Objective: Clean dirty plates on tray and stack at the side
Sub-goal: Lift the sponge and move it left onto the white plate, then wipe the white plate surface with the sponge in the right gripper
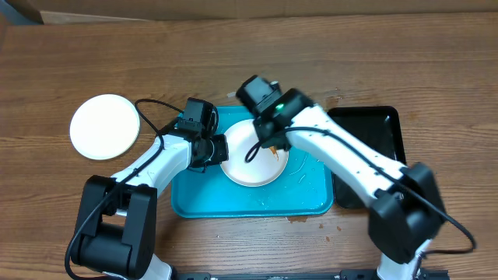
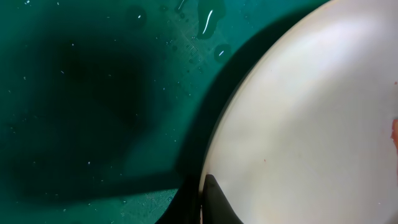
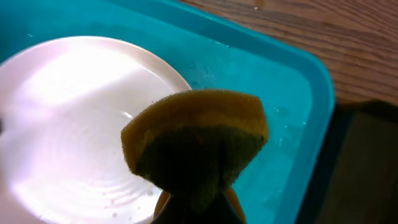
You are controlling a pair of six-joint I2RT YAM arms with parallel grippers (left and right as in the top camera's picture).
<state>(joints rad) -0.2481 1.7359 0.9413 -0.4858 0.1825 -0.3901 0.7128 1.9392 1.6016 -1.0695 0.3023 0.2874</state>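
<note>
2 white plates [image 1: 104, 126], turquoise tray [image 1: 194, 198], yellow-green sponge [image 3: 196, 140], black tray [image 1: 381, 128].

Surface [image 1: 405, 54]: brown wood grain, boards running left to right.
Centre: turquoise tray [image 1: 233, 205] lying flat, long side left to right.
Right: black tray [image 1: 375, 128], just beside the turquoise tray's right end, reaching about as far back.
Left: white plate [image 1: 104, 126], alone, well apart from both trays.
Near the tray's near-right corner: small brown specks [image 1: 296, 219] on the wood.

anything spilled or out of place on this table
Yes, but minor. A small brown smear sits on the wooden table just off the tray's near edge, toward its right corner. Water drops lie on the tray floor beside the plate. Nothing else looks askew.
</note>
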